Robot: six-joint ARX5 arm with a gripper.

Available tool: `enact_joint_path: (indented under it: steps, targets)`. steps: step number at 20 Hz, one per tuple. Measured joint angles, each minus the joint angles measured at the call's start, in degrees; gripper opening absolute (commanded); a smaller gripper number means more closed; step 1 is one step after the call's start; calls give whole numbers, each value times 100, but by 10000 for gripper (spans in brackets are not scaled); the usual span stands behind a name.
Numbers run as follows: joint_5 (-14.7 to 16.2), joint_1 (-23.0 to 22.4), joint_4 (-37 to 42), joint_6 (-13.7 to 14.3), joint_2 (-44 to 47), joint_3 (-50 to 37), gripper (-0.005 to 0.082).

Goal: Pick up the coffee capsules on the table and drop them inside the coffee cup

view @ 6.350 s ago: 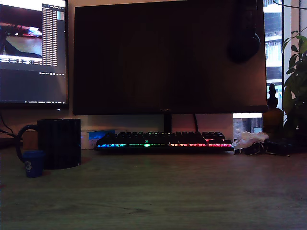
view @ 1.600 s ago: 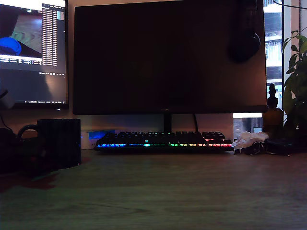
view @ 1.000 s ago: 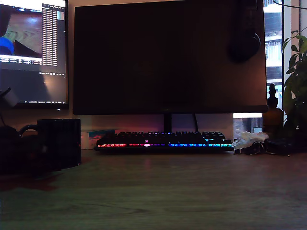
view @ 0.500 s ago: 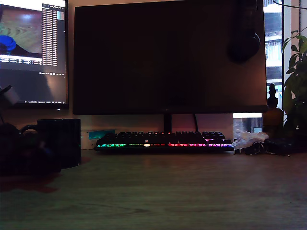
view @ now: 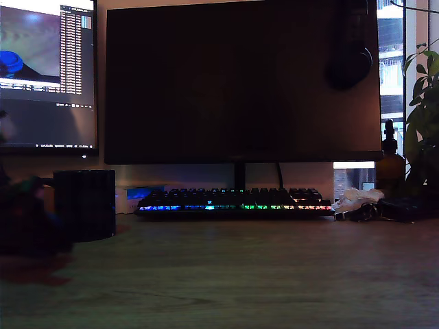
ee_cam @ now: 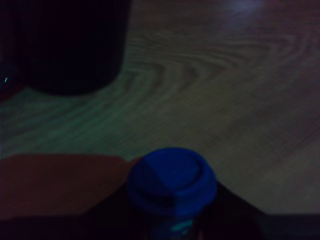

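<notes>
The blue capsule (ee_cam: 171, 181) sits right at the gripper (ee_cam: 172, 220) in the wrist view, its round top facing the camera, with dark finger shapes on either side of its lower body; it looks gripped, but the picture is too dim to say for certain that the fingers are closed on it or how wide they stand. In the exterior view the arm is only a dark blur at the left edge, just beside the black cup (view: 84, 205), and the capsule itself cannot be made out there. The cup (ee_cam: 65, 45) stands upright on the table (ee_cam: 225, 100), apart from the capsule, its mouth out of the wrist view. To do this step well, my judgement is that the capsule should be carried high enough to clear the cup's rim, centred over the opening before release, and kept away from the handle side so the cup is not nudged. No second capsule shows in either view. The table (view: 260, 274) is brownish wood grain, dim and greenish in this light. Behind it stand a large dark monitor (view: 240, 82), a second lit screen (view: 46, 68) at the exterior view's left, a rainbow-lit keyboard (view: 233, 202), and at the right a brown bottle (view: 389, 164) and a leafy plant (view: 424, 116).
</notes>
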Motion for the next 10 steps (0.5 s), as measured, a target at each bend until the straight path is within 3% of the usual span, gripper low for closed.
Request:
enact_joint_path:
  steps: [5, 10]
  targets:
    - [-2, 0, -568, -94, -1388, -9, 180]
    - [-22, 0, -1519, -101, -2127, 177, 180]
